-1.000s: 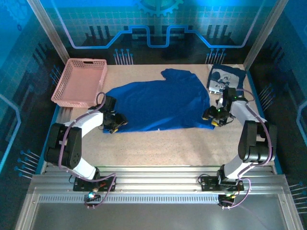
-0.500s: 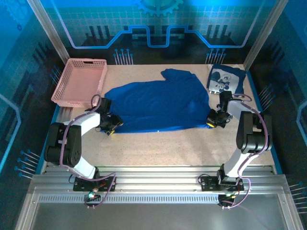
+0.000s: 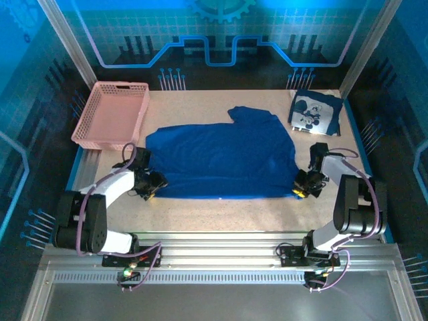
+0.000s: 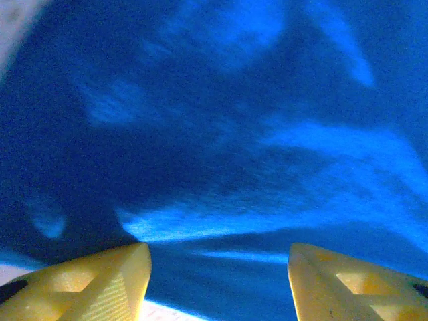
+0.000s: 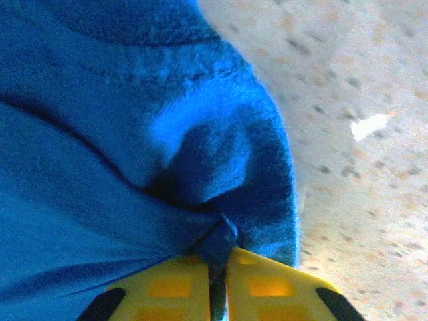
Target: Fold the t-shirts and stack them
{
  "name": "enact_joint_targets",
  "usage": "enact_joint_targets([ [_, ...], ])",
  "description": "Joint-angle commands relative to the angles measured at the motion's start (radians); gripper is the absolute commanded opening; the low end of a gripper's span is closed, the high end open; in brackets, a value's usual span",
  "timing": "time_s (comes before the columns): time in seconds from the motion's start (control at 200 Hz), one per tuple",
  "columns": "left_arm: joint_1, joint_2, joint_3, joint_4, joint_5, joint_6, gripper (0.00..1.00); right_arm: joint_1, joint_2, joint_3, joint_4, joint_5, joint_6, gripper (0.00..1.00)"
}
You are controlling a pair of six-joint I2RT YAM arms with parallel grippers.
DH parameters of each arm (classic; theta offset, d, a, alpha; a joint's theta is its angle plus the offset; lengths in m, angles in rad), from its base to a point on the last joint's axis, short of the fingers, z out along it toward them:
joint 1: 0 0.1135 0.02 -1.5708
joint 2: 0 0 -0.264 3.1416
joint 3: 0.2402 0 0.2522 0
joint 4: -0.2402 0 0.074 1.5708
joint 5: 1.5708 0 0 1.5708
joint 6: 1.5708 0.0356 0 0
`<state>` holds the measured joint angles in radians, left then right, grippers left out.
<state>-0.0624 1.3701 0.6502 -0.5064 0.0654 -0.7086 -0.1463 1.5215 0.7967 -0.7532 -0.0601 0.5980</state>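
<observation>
We find the spread blue shirt [image 3: 224,157] lying flat across the middle of the table [image 3: 227,214] in the top view, its long axis running from the left of the frame to the right, with one sleeve bulging toward the upper right. A second shirt, already folded [image 3: 314,112], rests in the upper right of the frame, well apart from the pink basket [image 3: 110,114] in the upper left. The left gripper [image 3: 152,184] sits at the shirt's lower-left corner; in its wrist view the two yellow fingers [image 4: 93,284] stand apart with blue cloth between and beyond them, so we read it as released, not gripping. The right gripper [image 3: 302,189] sits at the shirt's lower-right corner; in its wrist view the yellow fingers [image 5: 267,287] are clenched on a bunched pinch of the hem. The relation that governs the next move is that each arm stands at its own end of the near hem, with the shirt's body extending away from both toward the top of the frame. We judge that the left gripper must clench its corner before any lift, since a fold carried by one corner would drag the cloth askew.
</observation>
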Motion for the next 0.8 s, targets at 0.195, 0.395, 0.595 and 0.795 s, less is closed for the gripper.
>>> enact_joint_targets([
  [0.195, -0.099, -0.134, 0.247, -0.194, -0.089, 0.015, 0.69, 0.001, -0.208, 0.091, -0.104, 0.027, 0.018, 0.58],
  [0.395, -0.245, 0.049, 0.516, -0.063, 0.074, 0.058, 0.73, 0.056, -0.239, 0.181, 0.015, -0.139, -0.018, 0.71],
  [0.595, -0.397, 0.389, 0.820, 0.069, 0.272, 0.108, 0.70, 0.058, -0.028, 0.270, 0.092, -0.177, 0.006, 0.51],
  [0.795, -0.491, 0.668, 1.033, 0.108, 0.362, 0.075, 0.60, 0.074, 0.124, 0.331, 0.206, -0.210, 0.024, 0.40],
])
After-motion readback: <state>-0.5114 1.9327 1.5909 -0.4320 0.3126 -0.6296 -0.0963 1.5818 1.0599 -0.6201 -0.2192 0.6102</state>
